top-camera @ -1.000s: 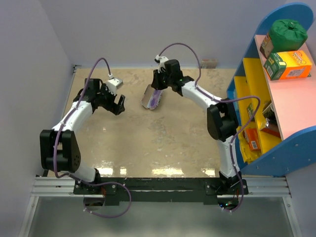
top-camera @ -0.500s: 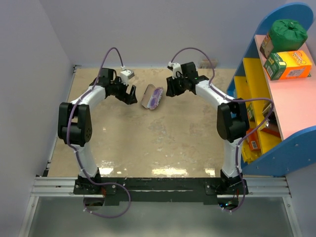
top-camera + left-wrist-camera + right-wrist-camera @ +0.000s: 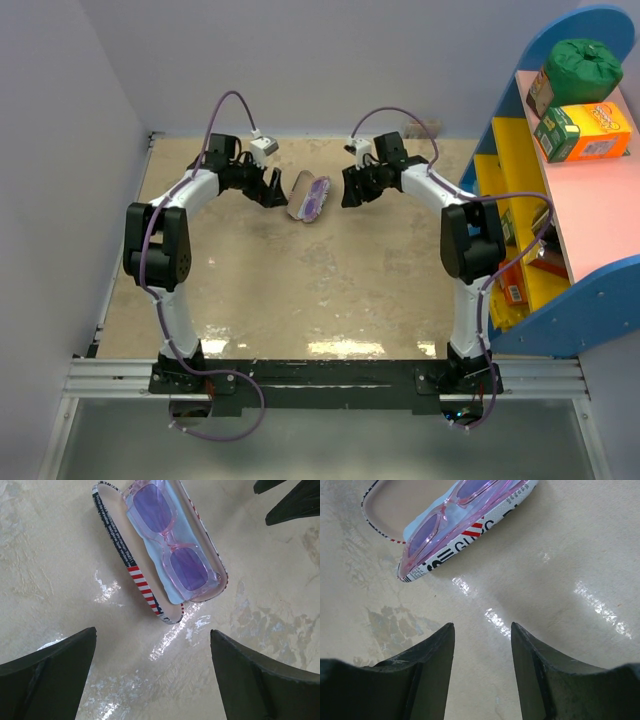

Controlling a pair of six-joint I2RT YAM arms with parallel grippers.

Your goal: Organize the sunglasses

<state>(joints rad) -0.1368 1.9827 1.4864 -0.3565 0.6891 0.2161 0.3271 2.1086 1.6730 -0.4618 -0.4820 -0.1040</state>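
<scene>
Left wrist view: translucent pink-purple sunglasses (image 3: 172, 550) lie inside the open oblong flag-print case (image 3: 135, 575); closing apparently remains; left hand (image 3: 152, 632) and right hand (image 3: 482, 626) spread, empty.

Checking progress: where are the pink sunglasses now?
The translucent pink-framed sunglasses lie on light blue cloth inside the open flag-print case, far centre in the top view, between left pincer and right pincer.
</scene>
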